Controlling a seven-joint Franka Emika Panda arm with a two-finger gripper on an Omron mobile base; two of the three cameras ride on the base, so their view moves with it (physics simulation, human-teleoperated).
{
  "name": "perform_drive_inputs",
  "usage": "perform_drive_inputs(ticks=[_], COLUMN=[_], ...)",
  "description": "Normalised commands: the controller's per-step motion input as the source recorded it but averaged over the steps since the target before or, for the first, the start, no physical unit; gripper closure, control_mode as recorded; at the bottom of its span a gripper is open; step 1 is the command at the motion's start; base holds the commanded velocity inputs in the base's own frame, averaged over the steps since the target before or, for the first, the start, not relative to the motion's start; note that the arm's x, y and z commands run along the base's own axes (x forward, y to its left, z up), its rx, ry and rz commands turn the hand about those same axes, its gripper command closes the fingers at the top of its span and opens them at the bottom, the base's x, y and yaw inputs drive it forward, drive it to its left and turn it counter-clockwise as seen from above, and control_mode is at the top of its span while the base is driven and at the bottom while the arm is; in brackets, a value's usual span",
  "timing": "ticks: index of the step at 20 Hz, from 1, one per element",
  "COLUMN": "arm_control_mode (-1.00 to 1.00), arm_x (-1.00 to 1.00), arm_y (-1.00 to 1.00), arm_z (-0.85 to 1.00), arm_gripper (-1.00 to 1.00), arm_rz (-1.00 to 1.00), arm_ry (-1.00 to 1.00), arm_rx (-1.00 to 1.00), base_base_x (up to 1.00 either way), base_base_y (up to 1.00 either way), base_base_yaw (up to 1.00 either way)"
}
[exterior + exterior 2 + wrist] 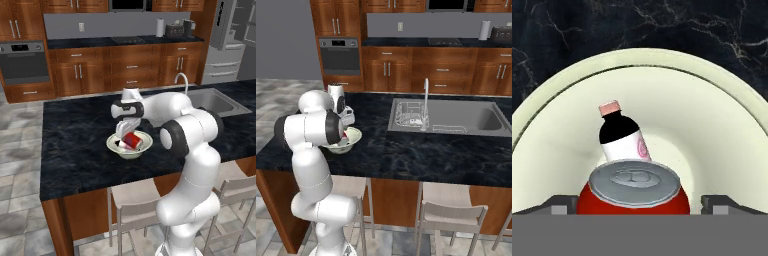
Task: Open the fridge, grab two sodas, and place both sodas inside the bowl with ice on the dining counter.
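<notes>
I am the white arm's gripper, hanging just above a shallow cream-white bowl that sits on the black speckled dining counter, well to one side of the inset steel sink and its faucet. My jaws are spread wide: in my hand view the two dark fingertips stand apart on either side of a red soda can, with a visible gap only between the right tip and the can, so I judge I am not pinching it. The can rests inside the bowl with its silver top facing my camera. Just behind it, touching or nearly touching, lies the second soda, a slim bottle with a dark upper body, a white and pink label and a pinkish cap, tilted against the bowl's inner slope. Both drinks look to be in the bowl already. I cannot make out any ice. I judge the can to be light, rigid and smooth, likely to roll on the curved bowl floor; if it needed retaking, across its round middle would be the surest hold. The bottle looks slimmer and more slippery, best gripped at the labelled body, not the narrow neck.
</notes>
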Motion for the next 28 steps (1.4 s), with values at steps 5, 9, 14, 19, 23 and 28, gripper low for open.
perform_drive_inputs(ticks=[5,9,14,19,23,28], arm_control_mode=[-1.0,-1.0,-1.0,-1.0,-1.0,-1.0], arm_x=[-0.06,-0.05,-0.15,-0.41,-0.34,-0.32], arm_y=[-0.03,-0.01,-0.01,-0.06,0.0,-0.02], arm_z=[0.0,0.07,0.43,0.53,0.43,0.48], arm_gripper=[-1.0,-1.0,-1.0,-1.0,-1.0,-1.0], arm_rz=[0.0,0.0,0.0,0.0,0.0,0.0], arm_ry=[0.0,0.0,-0.01,-0.06,-0.02,-0.05], arm_rx=[0.0,0.0,0.01,0.03,0.01,0.02], base_base_x=[0.0,0.0,0.0,0.0,0.0,0.0], base_base_y=[0.0,0.0,0.0,0.0,0.0,0.0], base_base_yaw=[0.0,0.0,0.0,0.0,0.0,0.0])
